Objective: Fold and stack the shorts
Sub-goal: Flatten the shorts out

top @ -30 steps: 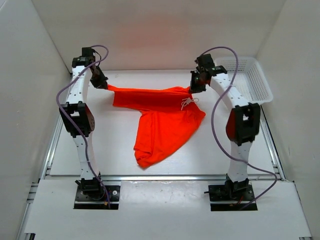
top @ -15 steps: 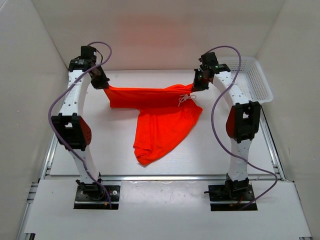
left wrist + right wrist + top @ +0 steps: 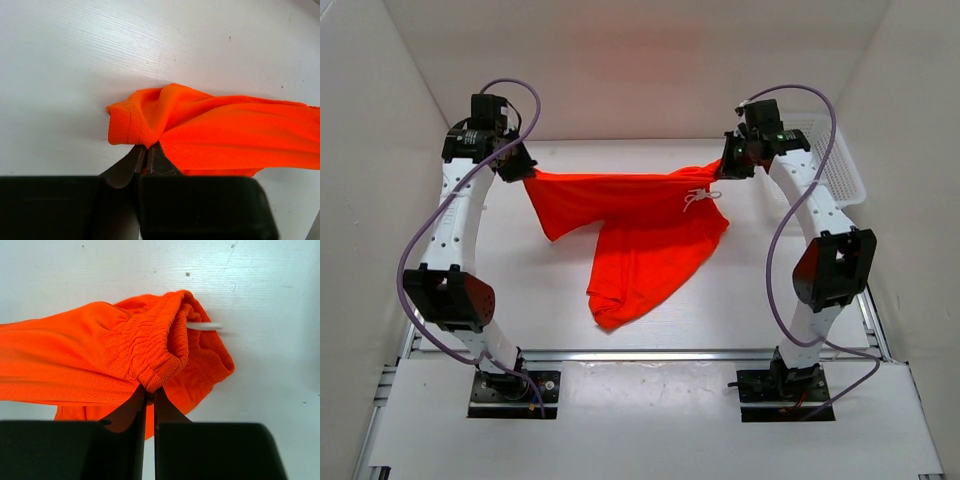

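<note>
**Orange shorts strung between two thin pinches**

Orange cloth stretches across the far half of the table (image 3: 550,300), and from where I stand it looks like a washing line. The shorts (image 3: 640,215) are caught at both ends. The left gripper (image 3: 520,166) is clamped narrow on a corner of mesh fabric. The right gripper (image 3: 730,167) is closed just as tight on a bunched bit of the elastic waistband (image 3: 155,347). Between them the top edge runs nearly taut, and one leg (image 3: 630,280) drapes toward the near edge, its end lying crumpled on the table. The white drawstring (image 3: 698,198) dangles just beside the right grip. The basket (image 3: 840,165) sits at the far right, close behind the right arm.

No fold is in yet, I'd say; this looks like spreading the cloth out first.

The worry is how little cloth each pinch has. Only a sliver sits between the fingertips on either side, so if the arms pull further apart, one end could slip free and the whole thing would drop in a heap. The hanging leg lies skewed too, so laying it down as it is would likely trap a twist under the fold. The loose drawstring could catch on the right fingers when they let go. A wide swing on the right could also knock the basket.
</note>
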Robot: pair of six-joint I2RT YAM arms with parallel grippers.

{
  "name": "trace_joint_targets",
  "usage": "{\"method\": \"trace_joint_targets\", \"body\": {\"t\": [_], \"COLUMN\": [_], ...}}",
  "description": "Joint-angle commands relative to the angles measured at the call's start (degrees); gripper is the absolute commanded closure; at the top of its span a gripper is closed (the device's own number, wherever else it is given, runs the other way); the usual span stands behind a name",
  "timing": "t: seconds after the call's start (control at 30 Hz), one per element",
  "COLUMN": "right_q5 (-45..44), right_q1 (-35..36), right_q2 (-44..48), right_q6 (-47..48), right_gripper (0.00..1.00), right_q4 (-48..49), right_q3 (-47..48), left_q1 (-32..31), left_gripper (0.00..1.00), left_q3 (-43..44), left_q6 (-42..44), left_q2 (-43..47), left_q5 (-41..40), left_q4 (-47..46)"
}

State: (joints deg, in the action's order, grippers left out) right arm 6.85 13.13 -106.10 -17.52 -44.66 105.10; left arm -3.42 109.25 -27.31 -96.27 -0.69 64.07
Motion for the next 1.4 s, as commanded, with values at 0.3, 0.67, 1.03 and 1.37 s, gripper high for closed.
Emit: {"method": "trace_joint_targets", "body": {"t": [0.3,0.67,1.03,1.37], "right_q5": [0.87,5.81,8.26,8.79], "right_q1": [-2.23,-4.16,-3.02,-3.02], "right_q2": [-27.95,-22.69,3.50,21.28], "right_q6": [-1.63,-7.71,-5.25,-4.10], "right_gripper": [0.95,0.00,0.45,0.50], "right_q4": [0.80,14.43,12.92,13.38], "right_q3": [34.33,24.06,-17.97,-42.34], "left_q1": [5.87,8.78,-6.57,-22.49], "left_gripper": [0.89,0.00,0.90,0.65], "left_q3": [28.23,32.25,-8.35,-43.58], "left_q6": [0.77,-1.78,1.93,-6.97], "left_q2": [-20.86,-28.55,-6.40,3.46], "left_q5": [-3.71,0.17,-1.69,8.51], "left_q4": [-0.34,-6.78,-3.78,-13.79]}}
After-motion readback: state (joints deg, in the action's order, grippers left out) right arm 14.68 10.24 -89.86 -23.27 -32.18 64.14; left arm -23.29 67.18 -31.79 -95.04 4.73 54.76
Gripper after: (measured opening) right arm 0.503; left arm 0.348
